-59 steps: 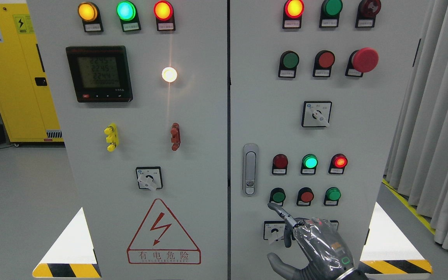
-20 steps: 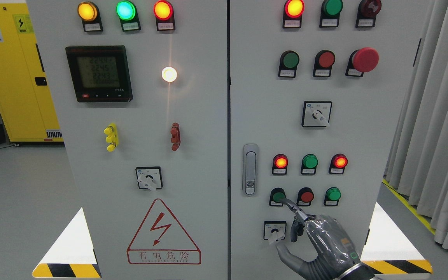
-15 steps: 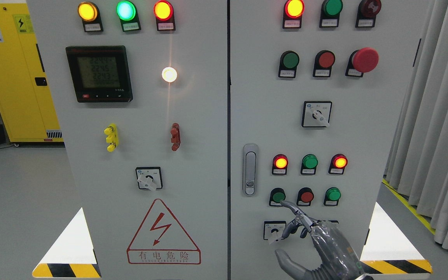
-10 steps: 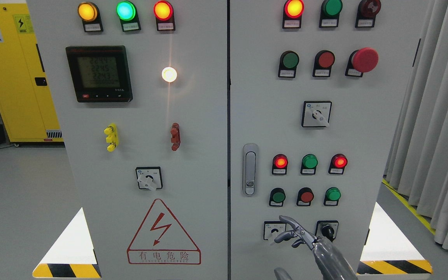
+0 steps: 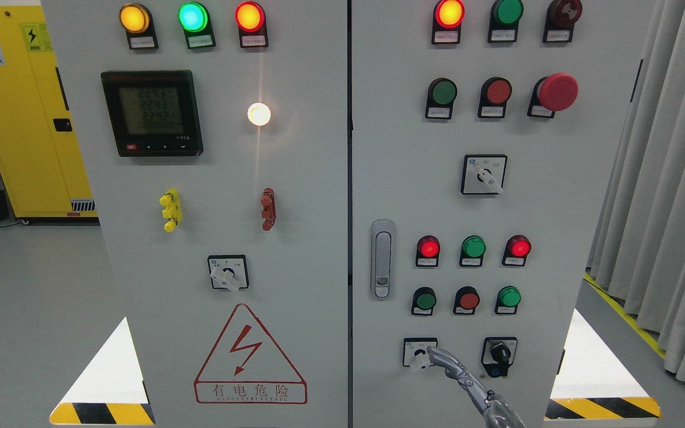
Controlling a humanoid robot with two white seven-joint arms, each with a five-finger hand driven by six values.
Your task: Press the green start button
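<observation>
The green start button [image 5: 424, 300] sits at the left of the lower button row on the right cabinet door [image 5: 402, 178]. Above that row, the left red lamp [image 5: 429, 246] and the right red lamp [image 5: 519, 246] glow, while the green lamp [image 5: 473, 246] between them is dark. My right hand [image 5: 456, 373] comes up from the bottom edge, and only its slim grey tip shows. That tip lies beside the small selector switch [image 5: 419, 352], well below the green button and apart from it. My left hand is out of view.
A red button [image 5: 468, 300] and another green button [image 5: 508, 296] sit to the right of the start button. A black key switch [image 5: 500, 354] is right of my hand, and a door latch [image 5: 382, 258] is to the left. Grey curtains [image 5: 669, 178] hang at the right.
My right hand rose to the green start button, then dropped away and mostly left the picture. The left red lamp came on and the green lamp went dark.
</observation>
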